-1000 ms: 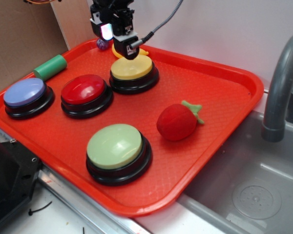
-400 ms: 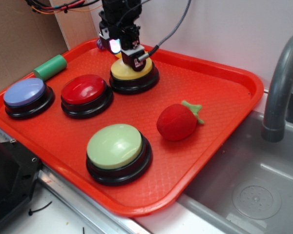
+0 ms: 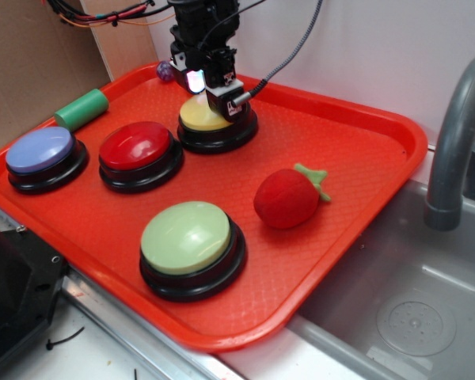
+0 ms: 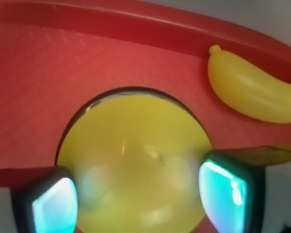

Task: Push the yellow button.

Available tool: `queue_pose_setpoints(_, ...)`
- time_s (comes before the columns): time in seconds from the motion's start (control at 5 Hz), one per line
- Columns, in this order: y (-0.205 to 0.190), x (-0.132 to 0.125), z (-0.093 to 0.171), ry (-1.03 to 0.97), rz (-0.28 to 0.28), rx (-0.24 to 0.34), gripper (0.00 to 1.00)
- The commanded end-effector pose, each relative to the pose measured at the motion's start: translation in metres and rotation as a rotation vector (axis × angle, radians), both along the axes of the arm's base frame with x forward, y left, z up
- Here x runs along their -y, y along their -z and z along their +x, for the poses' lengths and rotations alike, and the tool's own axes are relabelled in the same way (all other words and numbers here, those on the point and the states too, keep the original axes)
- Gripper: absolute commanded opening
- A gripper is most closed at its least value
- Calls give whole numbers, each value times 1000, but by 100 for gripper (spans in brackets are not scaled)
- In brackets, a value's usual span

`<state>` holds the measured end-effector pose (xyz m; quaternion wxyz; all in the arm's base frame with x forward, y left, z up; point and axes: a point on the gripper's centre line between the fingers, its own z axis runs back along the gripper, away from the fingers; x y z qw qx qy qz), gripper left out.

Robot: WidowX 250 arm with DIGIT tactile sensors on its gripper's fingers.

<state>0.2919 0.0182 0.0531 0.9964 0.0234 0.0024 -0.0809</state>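
Four buttons sit on the red tray [image 3: 364, 127] in the exterior view; the gripper [image 3: 214, 101] presses down on the yellow button [image 3: 202, 120] near the tray's far edge. Wrist view: fingertips [image 4: 228, 187] spread apart, holding nothing, straddling the yellow dome beside the banana [image 4: 250, 87].

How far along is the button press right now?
Done: the gripper sits on top of the yellow button, whose dome fills the wrist view between the fingertips. In hand: pressing down. Left: whether it is fully pressed cannot be told; then lift away.
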Motion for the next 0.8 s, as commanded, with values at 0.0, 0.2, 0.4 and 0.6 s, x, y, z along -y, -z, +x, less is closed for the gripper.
queue_pose_setpoints(0.0, -47, 3, 6, -28, 21, 94, 100)
queue_pose_setpoints(0.2, -54, 2, 5, -32, 22, 103, 100)
queue_pose_setpoints(0.4, -60, 1, 4, -31, 23, 111, 100)
queue_pose_setpoints(0.6, -67, 1, 4, -11, 45, 108, 100)
